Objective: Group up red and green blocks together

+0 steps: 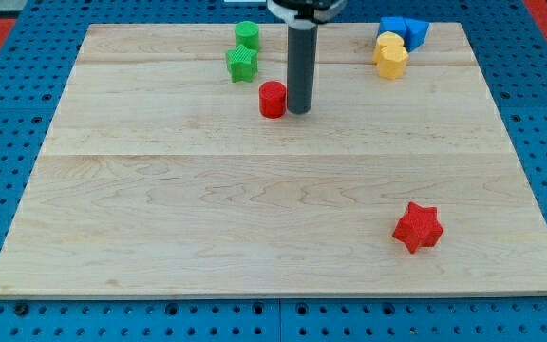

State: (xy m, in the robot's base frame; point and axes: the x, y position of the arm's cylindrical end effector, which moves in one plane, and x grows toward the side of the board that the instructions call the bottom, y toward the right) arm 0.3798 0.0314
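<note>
Under way: red round block (273, 99) sits apart from the green blocks (243, 52), my tip (299, 110) touching its right.
Left: red star (417, 227), well apart.
Jaws: none, only a rod.

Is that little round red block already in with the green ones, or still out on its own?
Still out. The red round block sits apart from both green blocks, bare wood between; my tip is at its right side.

You lose the rod (301, 66) at the view's top edge, above my tip (299, 112). To the tip's upper right, the blue blocks (404, 29) sit partly behind the yellow blocks (390, 54), their shapes unclear.
</note>
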